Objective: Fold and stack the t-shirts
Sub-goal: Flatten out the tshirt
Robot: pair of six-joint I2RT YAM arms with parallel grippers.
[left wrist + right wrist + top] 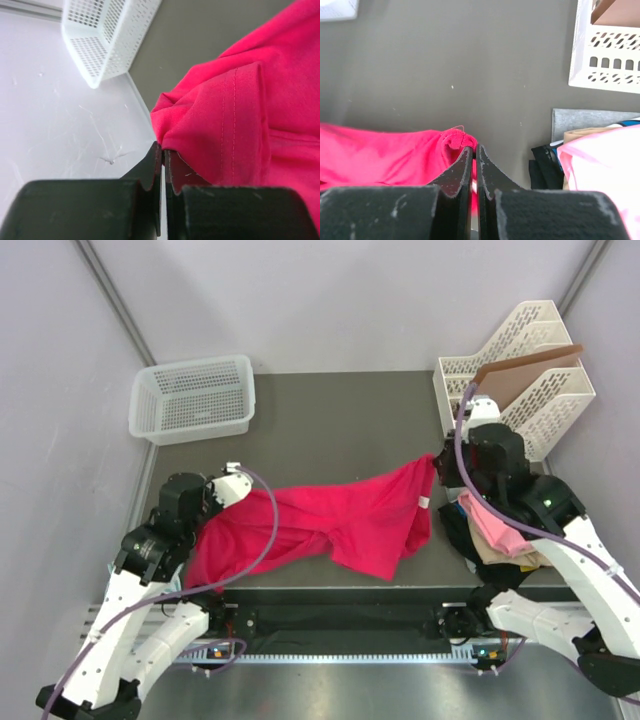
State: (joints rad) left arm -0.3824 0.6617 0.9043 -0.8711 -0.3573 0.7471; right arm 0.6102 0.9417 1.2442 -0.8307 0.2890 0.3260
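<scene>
Your table [340,425] is a dark grey, matte slab, boxed in by plain pale walls [350,300]. Far left on it sits a white perforated plastic basket [193,398]. Far right stands a white slotted file rack [520,360] holding a brown board [530,372]. The crimson-pink t-shirt [350,520], soft cloth with stitched hems, sags rumpled across the table's near half. Your left fingers [155,167] pinch its left edge, and your right fingers [465,167] are clamped on its right corner. A heap of light pink, beige and black shirts [492,527] lies near right.
</scene>
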